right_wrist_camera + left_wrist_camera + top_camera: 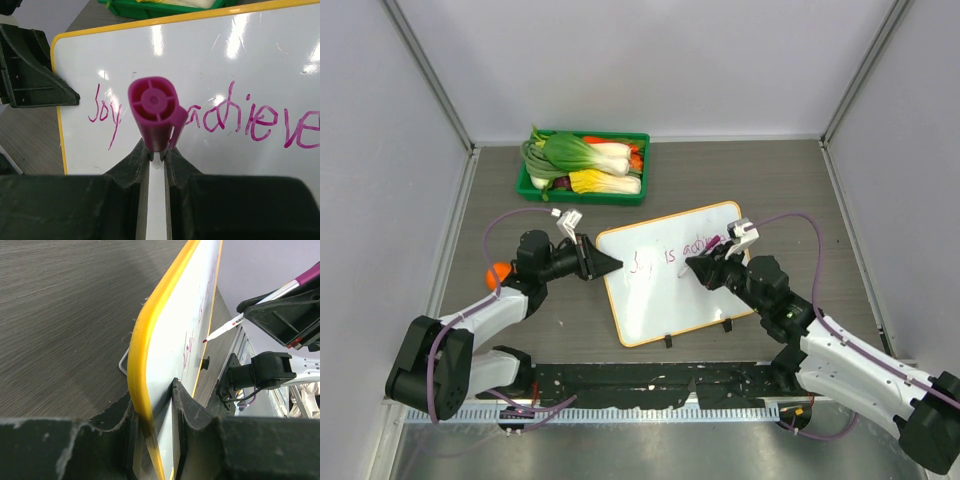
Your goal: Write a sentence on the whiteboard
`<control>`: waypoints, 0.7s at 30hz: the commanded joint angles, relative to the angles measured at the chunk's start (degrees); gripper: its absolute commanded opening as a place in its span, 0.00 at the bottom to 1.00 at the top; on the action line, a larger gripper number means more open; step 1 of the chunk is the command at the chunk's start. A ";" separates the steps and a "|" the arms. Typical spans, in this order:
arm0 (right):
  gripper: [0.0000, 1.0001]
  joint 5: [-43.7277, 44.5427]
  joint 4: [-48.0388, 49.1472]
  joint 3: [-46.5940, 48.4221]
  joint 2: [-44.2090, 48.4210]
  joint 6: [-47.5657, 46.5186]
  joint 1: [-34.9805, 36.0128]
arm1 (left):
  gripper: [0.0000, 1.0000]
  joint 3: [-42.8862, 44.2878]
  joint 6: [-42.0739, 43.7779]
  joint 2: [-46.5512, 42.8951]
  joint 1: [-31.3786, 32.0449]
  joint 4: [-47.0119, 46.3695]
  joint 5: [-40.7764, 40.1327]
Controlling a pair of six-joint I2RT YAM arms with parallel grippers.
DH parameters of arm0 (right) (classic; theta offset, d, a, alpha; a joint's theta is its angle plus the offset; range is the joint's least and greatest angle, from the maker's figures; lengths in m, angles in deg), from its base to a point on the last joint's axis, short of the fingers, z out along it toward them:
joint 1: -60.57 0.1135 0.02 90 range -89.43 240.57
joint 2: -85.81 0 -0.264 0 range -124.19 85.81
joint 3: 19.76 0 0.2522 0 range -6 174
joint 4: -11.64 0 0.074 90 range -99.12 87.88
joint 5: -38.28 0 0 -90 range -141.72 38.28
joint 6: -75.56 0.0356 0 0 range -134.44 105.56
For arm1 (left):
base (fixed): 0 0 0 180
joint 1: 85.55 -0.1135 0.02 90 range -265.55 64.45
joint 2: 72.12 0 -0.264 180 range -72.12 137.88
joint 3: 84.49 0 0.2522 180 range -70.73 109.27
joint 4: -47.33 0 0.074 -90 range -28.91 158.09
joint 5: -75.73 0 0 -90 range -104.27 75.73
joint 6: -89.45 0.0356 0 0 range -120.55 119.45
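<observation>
Left end effector [156, 412] pinches the whiteboard [172, 330] edge.

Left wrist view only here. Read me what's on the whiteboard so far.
Observer: Writing too skewed to read from here, in purple.
Operator: Say where it sits.
Observer: One line across the upper part of the whiteboard; the lower part is blank.
Operator: Report what's beyond the board.
Observer: The grey tabletop and the other gripper with a marker.
</observation>
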 commanded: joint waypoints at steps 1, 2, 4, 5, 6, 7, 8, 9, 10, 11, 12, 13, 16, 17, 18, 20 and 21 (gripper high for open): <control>0.01 2.06 2.79 -0.40 -0.83 -0.49 0.16 | 0.00 -1.49 9.50 1.27 0.07 4.67 -7.59; 0.01 2.59 2.79 -0.48 -0.92 -0.31 0.25 | 0.00 -1.49 9.50 1.36 0.07 4.67 -7.59; 0.01 4.09 2.17 -0.66 -1.27 0.04 0.25 | 0.00 -1.49 9.50 1.27 0.07 4.67 -7.59; 0.01 5.14 1.82 -0.57 -1.53 0.22 0.25 | 0.00 -1.49 9.50 1.19 0.15 4.67 -7.68; 0.01 5.76 1.39 -0.31 -1.71 0.57 0.25 | 0.00 -1.58 9.41 1.19 0.07 4.67 -7.59; 0.01 6.37 1.12 -0.31 -1.97 0.48 0.25 | 0.00 -1.50 9.50 1.19 0.07 4.58 -7.68; 0.01 6.72 1.03 -0.31 -1.97 0.48 0.16 | 0.00 -1.49 9.41 1.27 0.15 4.67 -7.68; 0.01 7.34 0.77 -0.31 -2.06 0.48 0.25 | 0.00 -1.49 9.41 1.27 0.07 4.67 -7.68; 0.01 7.43 0.59 -0.40 -2.23 0.48 0.25 | 0.00 -1.58 9.41 1.19 0.07 4.67 -7.68; 0.01 8.04 0.42 -0.31 -2.24 0.48 0.34 | 0.00 -1.58 9.41 1.19 0.07 4.67 -7.77; 0.01 8.39 0.15 -0.31 -2.15 0.48 0.25 | 0.00 -1.58 9.41 1.10 0.15 4.67 -7.77; 0.01 8.49 -0.02 -0.22 -2.06 0.57 0.25 | 0.00 -1.58 9.41 1.10 0.07 4.67 -7.86; 0.01 9.97 -0.99 -0.31 -1.71 0.57 0.25 | 0.00 -1.50 9.41 1.27 0.07 4.67 -7.68; 0.01 10.42 -1.17 -0.31 -1.45 0.66 0.25 | 0.00 -1.58 9.50 1.10 0.15 4.67 -7.77; 0.01 10.94 -1.69 -0.40 -1.10 0.74 0.25 | 0.00 -1.58 9.41 1.10 0.07 4.67 -7.77; 0.01 11.73 -2.13 -0.48 -0.74 0.92 0.16 | 0.00 -1.67 9.50 0.92 0.07 4.67 -7.94; 0.01 11.91 -2.22 -0.57 -0.57 0.83 0.25 | 0.00 -1.67 9.41 0.84 0.07 4.67 -7.94</control>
